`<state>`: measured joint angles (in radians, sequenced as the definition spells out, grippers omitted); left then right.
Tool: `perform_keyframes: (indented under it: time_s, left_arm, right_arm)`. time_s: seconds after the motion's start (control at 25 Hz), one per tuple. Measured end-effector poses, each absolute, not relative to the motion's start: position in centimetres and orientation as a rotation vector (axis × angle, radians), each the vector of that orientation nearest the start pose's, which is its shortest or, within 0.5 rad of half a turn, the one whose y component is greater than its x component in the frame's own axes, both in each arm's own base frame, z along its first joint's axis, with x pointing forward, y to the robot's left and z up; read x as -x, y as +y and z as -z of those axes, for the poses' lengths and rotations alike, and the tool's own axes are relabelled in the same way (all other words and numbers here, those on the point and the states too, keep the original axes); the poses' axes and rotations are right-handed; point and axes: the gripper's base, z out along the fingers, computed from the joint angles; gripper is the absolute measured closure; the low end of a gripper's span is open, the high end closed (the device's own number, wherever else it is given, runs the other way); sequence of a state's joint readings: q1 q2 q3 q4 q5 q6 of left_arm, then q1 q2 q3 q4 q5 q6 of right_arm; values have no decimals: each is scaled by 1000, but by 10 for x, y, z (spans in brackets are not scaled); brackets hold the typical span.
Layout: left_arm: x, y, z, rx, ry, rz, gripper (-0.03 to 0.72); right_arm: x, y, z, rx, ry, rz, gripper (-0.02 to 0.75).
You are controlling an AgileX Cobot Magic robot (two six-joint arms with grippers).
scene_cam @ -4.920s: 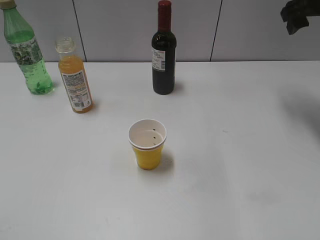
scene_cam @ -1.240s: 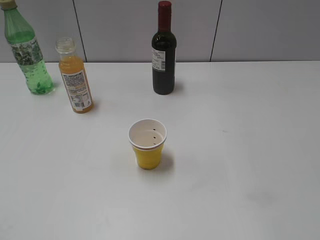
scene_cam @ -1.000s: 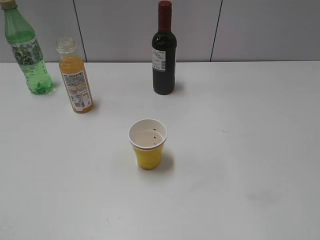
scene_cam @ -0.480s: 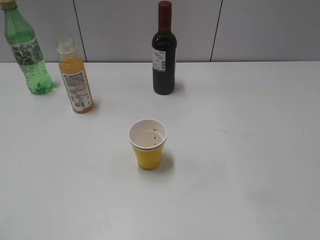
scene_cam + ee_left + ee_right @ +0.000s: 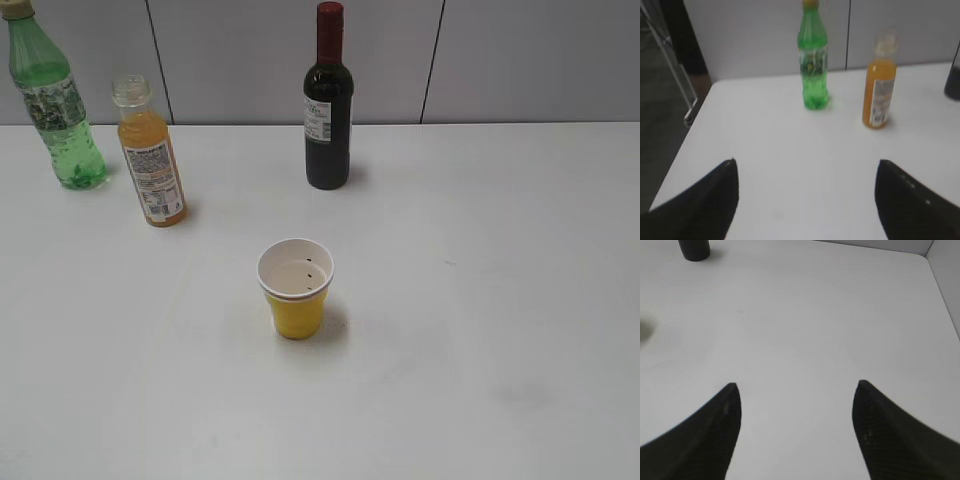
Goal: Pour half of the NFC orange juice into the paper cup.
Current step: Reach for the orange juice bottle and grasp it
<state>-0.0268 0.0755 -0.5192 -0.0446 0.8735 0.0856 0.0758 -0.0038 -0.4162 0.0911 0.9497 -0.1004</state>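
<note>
The NFC orange juice (image 5: 150,160) stands upright at the back left of the white table, uncapped, its clear neck above the orange liquid. The left wrist view shows the NFC orange juice (image 5: 879,85) ahead and to the right of my left gripper (image 5: 805,162), which is open with nothing between its fingers. The yellow paper cup (image 5: 296,290) stands in the middle of the table, its white inside showing. My right gripper (image 5: 796,385) is open over bare table, holding nothing. Neither gripper appears in the exterior view.
A green soda bottle (image 5: 55,105) stands left of the juice; the left wrist view has the green soda bottle (image 5: 813,60) straight ahead. A dark wine bottle (image 5: 328,100) stands at the back centre. The table's left edge (image 5: 687,145) drops off beside my left gripper.
Nothing on the table has moved in the exterior view. The dark arm seen at the top right several seconds ago has left that view.
</note>
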Motion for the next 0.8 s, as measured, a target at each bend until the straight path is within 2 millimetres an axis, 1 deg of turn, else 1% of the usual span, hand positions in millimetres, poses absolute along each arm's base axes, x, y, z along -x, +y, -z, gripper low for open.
perform_keyframes:
  time_s: [0.08,0.16,0.28,0.4,0.56,0.8]
  left_arm:
    - [-25,-5,-309,-88,1827,44,39]
    - [-38,-6,-316,-75,1788,55,43]
    - [-66,-6,-321,-59,1781,58,50]
    - [-95,-5,-326,-41,1729,49,58]
    - [-131,-4,-322,-21,1675,33,69]
    - [-173,-5,-301,-13,1652,21,87]
  right_arm:
    - [-7,7,-263,171,2004,-93,210]
    - [-7,7,-263,171,2004,-93,210]
    - [-7,7,-263,171,2004,-93,210]
    - [-8,7,-263,171,2003,-93,210]
    - [-8,7,-263,171,2003,-93,210]
    - [-8,7,-263,171,2003,-93,210]
